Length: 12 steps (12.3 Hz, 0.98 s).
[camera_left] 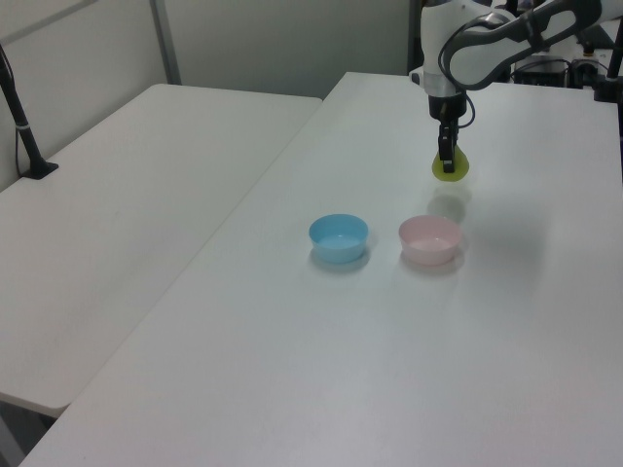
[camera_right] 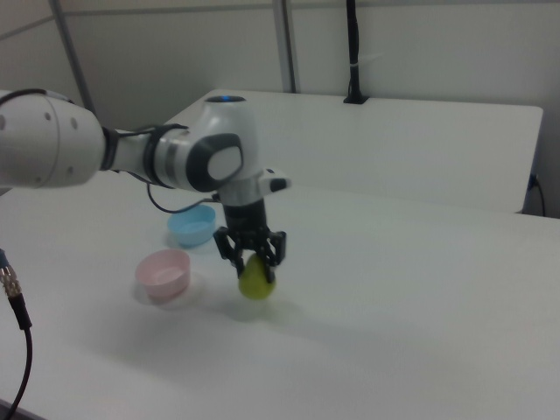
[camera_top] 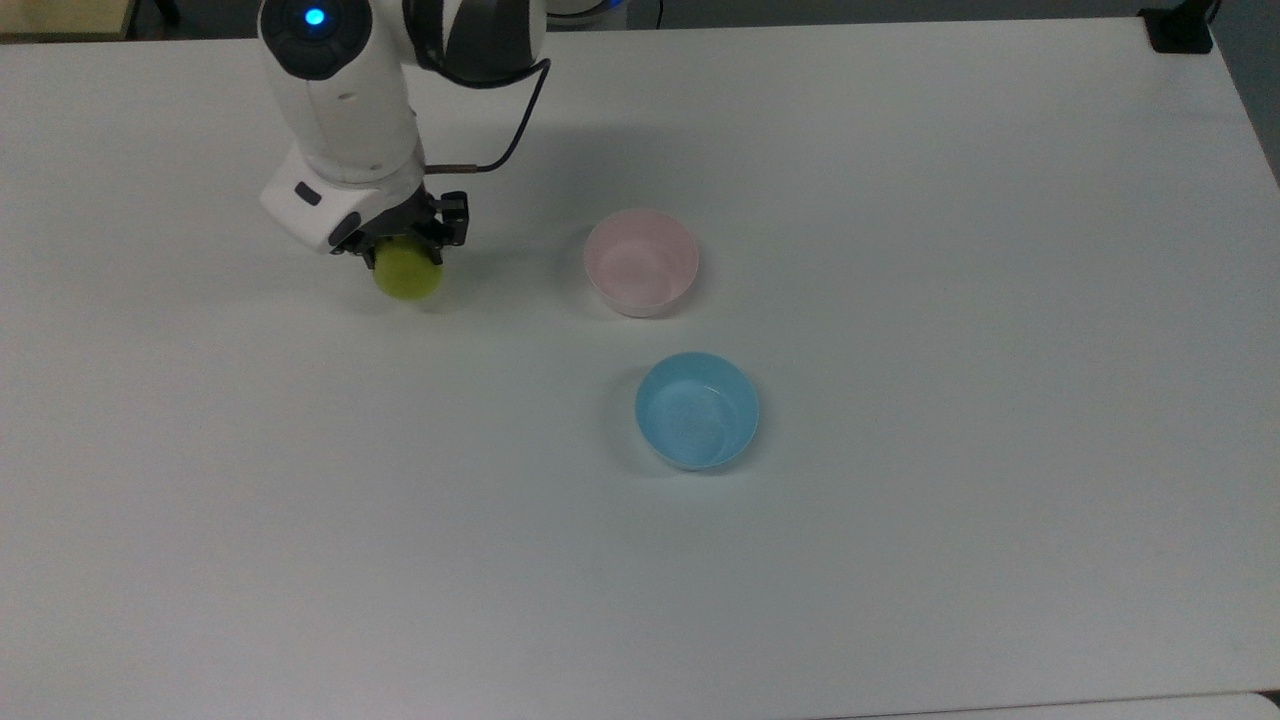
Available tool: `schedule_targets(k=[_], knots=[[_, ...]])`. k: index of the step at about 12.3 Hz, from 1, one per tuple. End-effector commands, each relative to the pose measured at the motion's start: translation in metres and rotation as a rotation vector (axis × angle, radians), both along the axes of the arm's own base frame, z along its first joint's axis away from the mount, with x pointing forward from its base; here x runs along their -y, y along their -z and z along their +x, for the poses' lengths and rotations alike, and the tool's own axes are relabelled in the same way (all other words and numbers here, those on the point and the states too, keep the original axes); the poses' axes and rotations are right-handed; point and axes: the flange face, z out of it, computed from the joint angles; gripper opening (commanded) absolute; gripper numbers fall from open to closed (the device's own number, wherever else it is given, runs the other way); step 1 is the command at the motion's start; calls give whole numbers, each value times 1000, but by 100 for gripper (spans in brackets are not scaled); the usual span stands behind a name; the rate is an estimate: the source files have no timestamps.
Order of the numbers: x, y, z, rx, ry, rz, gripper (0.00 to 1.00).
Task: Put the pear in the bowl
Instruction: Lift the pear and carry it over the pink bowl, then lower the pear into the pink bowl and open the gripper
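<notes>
The yellow-green pear (camera_top: 409, 273) (camera_left: 451, 166) (camera_right: 256, 279) hangs a little above the white table, held by its upper part in my gripper (camera_top: 405, 243) (camera_left: 448, 156) (camera_right: 252, 254), which is shut on it. Its shadow lies on the table just below. The pale pink bowl (camera_top: 641, 262) (camera_left: 429, 239) (camera_right: 163, 272) stands empty to the top view's right of the pear, with a stretch of bare table between them. In the right view the bowl is to the pear's left.
A light blue bowl (camera_top: 697, 409) (camera_left: 339, 236) (camera_right: 192, 225) stands empty near the pink one. A black post (camera_right: 353, 52) rises from a second table (camera_left: 117, 195) beside this one. A black clamp (camera_top: 1180, 30) sits at the top view's upper right corner.
</notes>
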Motion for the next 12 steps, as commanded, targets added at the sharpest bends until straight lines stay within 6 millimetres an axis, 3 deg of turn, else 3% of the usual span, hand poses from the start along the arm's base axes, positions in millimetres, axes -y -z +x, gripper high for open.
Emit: schedule_targets(k=[1, 6, 9, 12], knots=[[-67, -25, -13, -19, 21, -28, 34], [-164, -49, -19, 39, 111, -40, 34], [-210, -47, -25, 50, 106, -38, 34], [-240, -26, -26, 45, 87, -37, 34]])
